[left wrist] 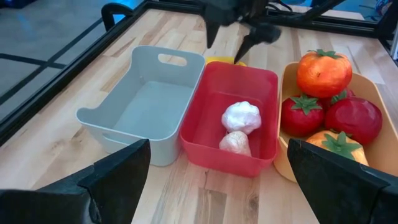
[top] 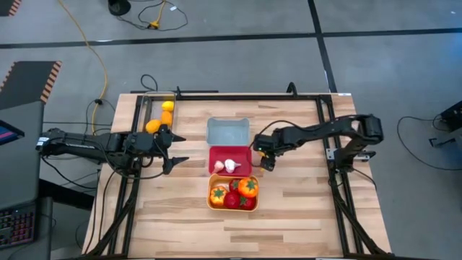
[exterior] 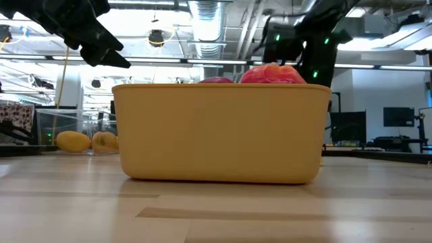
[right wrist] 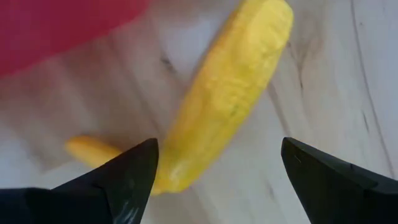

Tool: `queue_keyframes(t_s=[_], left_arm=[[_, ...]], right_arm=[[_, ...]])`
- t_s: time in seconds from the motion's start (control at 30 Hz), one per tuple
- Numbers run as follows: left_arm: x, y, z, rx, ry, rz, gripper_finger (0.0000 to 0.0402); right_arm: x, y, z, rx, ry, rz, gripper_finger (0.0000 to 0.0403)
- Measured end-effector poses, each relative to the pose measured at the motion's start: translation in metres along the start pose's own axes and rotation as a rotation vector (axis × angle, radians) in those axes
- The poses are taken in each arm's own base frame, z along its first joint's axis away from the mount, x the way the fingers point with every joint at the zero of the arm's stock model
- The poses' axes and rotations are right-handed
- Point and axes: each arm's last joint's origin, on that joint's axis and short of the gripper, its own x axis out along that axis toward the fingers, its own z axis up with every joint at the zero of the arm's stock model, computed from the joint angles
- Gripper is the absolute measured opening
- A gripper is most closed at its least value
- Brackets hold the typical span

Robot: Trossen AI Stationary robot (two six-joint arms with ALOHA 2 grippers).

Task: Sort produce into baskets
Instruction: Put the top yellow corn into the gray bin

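Three tubs stand in a row at the table's middle: a pale blue-grey tub (top: 227, 131) that holds nothing, a red tub (top: 231, 160) with two white garlic bulbs (left wrist: 239, 127), and an orange tub (top: 232, 191) with red tomatoes (left wrist: 351, 118) and orange green-stemmed pieces (left wrist: 323, 71). A long yellow piece (right wrist: 227, 93) lies flat on the wood beside the red tub's right wall. My right gripper (right wrist: 217, 158) hangs over it, pointing down, open, one finger on either side and apart from it. My left gripper (top: 175, 149) waits open left of the tubs, above the table.
A clear tray (top: 155, 108) at the far left holds yellow lemons and oranges (top: 166, 115). In the low view the orange tub (exterior: 223, 131) fills the foreground. Bare wood lies along the near edge and to the right of the tubs.
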Motion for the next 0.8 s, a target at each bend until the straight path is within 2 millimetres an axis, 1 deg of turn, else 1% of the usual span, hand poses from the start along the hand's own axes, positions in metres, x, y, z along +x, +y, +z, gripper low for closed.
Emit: queue_keyframes(t_s=[0.13,0.27,0.57,0.8], left_arm=[[0.000,0.000,0.000,0.000,0.000,0.000,0.0365],[0.000,0.000,0.000,0.000,0.001,0.000,0.0365],[0.000,0.000,0.000,0.001,0.001,0.000,0.0365],[0.000,0.000,0.000,0.000,0.001,0.000,0.0365]], right_arm=[[0.015,-0.005,0.005,0.012,0.020,-0.014,0.0352],[0.026,-0.009,0.007,0.014,0.044,-0.024,0.0327],[0.024,-0.013,0.008,0.021,0.038,-0.020,0.0249],[0.025,-0.013,0.007,0.016,0.048,-0.019,0.0155]])
